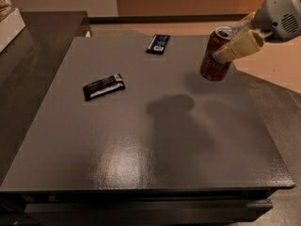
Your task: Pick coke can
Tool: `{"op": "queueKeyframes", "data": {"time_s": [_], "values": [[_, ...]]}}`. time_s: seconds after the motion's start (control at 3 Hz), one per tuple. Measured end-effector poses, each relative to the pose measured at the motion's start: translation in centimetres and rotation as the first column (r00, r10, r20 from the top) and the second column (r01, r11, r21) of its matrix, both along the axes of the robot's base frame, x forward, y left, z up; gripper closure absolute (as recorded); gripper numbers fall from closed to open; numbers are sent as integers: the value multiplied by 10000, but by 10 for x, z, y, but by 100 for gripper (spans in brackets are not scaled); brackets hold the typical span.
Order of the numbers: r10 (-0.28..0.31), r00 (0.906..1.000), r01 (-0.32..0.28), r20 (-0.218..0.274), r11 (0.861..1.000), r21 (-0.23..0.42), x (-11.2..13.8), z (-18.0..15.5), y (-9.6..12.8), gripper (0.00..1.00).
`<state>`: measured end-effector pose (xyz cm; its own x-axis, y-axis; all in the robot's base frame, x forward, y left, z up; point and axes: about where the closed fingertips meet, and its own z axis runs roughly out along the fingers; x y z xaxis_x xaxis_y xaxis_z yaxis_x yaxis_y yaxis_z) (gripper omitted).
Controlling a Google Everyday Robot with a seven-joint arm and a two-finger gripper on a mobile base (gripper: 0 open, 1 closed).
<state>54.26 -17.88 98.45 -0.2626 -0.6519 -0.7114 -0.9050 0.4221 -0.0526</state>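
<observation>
The coke can (216, 55) is red with white lettering and a silver top. It hangs tilted in the air above the right part of the dark table (155, 140); its shadow lies on the tabletop below and to the left. My gripper (231, 46) reaches in from the upper right and is shut on the can, one cream finger (239, 47) across its near side.
A dark snack wrapper (103, 86) lies on the left middle of the table. A second dark wrapper (157, 43) lies near the far edge. A dark counter (33, 46) adjoins the table on the left.
</observation>
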Motion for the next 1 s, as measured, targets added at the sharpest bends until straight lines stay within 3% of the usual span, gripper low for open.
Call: {"op": "queueKeyframes", "data": {"time_s": [0.67,1.0], "values": [[843,9946,-835,604,9964,-165,-20,57,19,100],[843,9946,-835,604,9964,-165,-20,57,19,100]]}}
